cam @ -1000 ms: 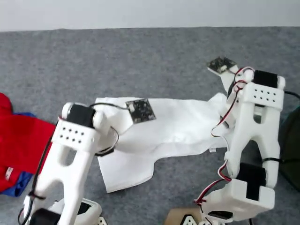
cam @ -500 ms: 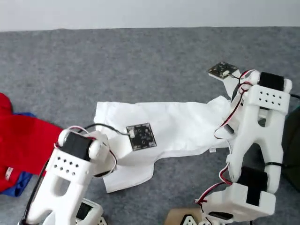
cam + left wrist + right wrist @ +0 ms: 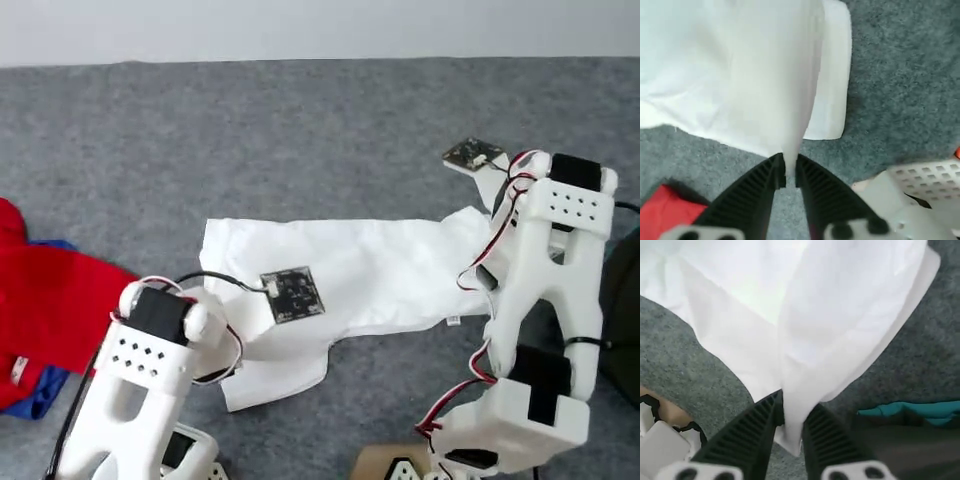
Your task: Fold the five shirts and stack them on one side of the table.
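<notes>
A white shirt (image 3: 370, 270) lies crumpled across the middle of the grey table, partly folded. My left gripper (image 3: 786, 172) is shut on a pinched fold of the white shirt (image 3: 740, 75) near its front left part. My right gripper (image 3: 790, 422) is shut on the white shirt (image 3: 805, 315) at its right end. In the high view the left arm (image 3: 150, 370) stands at the front left and the right arm (image 3: 545, 290) at the right, each covering its own grip. A red shirt (image 3: 50, 300) lies over a blue one (image 3: 35, 392) at the left edge.
A dark garment (image 3: 622, 310) with a teal one (image 3: 910, 412) beside it lies at the table's right edge. Bare grey table (image 3: 300, 130) stretches behind the white shirt. A brown cardboard corner (image 3: 385, 465) shows at the front.
My left arm has pulled back toward the front of the table with the shirt's fold in its grip, dragging cloth forward. The right arm has shifted only slightly.
</notes>
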You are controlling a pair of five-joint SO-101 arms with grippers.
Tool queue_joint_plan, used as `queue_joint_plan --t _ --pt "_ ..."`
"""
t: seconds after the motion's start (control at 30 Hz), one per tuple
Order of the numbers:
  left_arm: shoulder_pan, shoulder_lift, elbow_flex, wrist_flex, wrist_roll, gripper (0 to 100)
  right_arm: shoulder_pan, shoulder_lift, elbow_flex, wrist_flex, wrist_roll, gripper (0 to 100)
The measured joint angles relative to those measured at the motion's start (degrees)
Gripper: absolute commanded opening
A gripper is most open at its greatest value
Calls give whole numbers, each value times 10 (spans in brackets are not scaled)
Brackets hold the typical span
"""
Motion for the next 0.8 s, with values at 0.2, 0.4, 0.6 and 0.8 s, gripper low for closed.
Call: queue_joint_plan --t 0.2,0.4,0.6,0.8 --pt "-31 -4 0 0 1 131 11 0 0 4 -4 235" --pt "-33 -4 0 0 1 119 11 0 0 4 -4 235" --pt "-70 -4 0 -91 33 19 -12 6 -25 4 -8 222" --pt "-97 -4 0 -226 127 6 -57 8 -31 -72 -76 44"
